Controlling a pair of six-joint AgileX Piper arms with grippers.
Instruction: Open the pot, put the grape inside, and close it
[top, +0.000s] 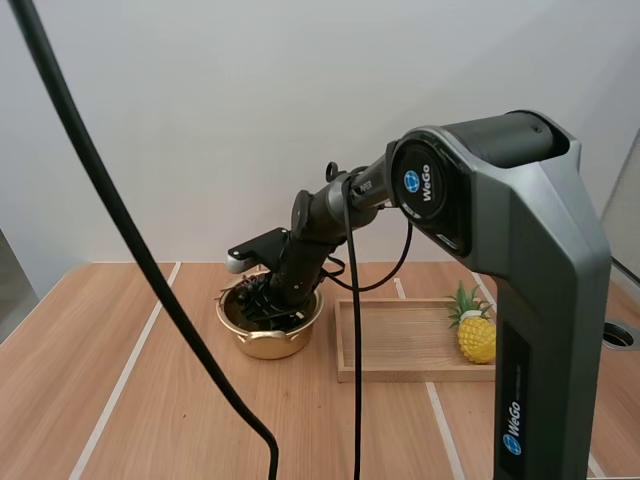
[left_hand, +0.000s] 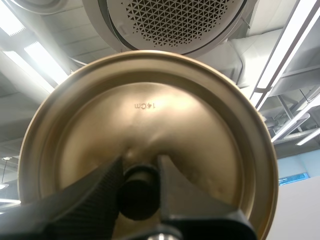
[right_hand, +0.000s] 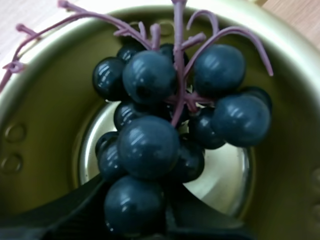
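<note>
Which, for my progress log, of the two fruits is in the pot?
The dark bunch of grapes, pinched by the right gripper inside the rim of the gold pot. The yellow pineapple stands apart on the wooden tray beside it.

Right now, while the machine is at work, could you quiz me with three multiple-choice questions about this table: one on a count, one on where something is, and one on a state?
1. How many things stand on the wooden tray? A none; B one; C three.
2. Where is the bunch of grapes? A on the tray; B inside the pot; C on the lid.
3. The lid is: A on the pot; B lying on the tray; C held up by the left gripper.

Answers:
1 B: only a toy pineapple stands there.
2 B: the right gripper holds the bunch within the pot's walls.
3 C: the left gripper's fingers pinch the lid's knob.
</note>
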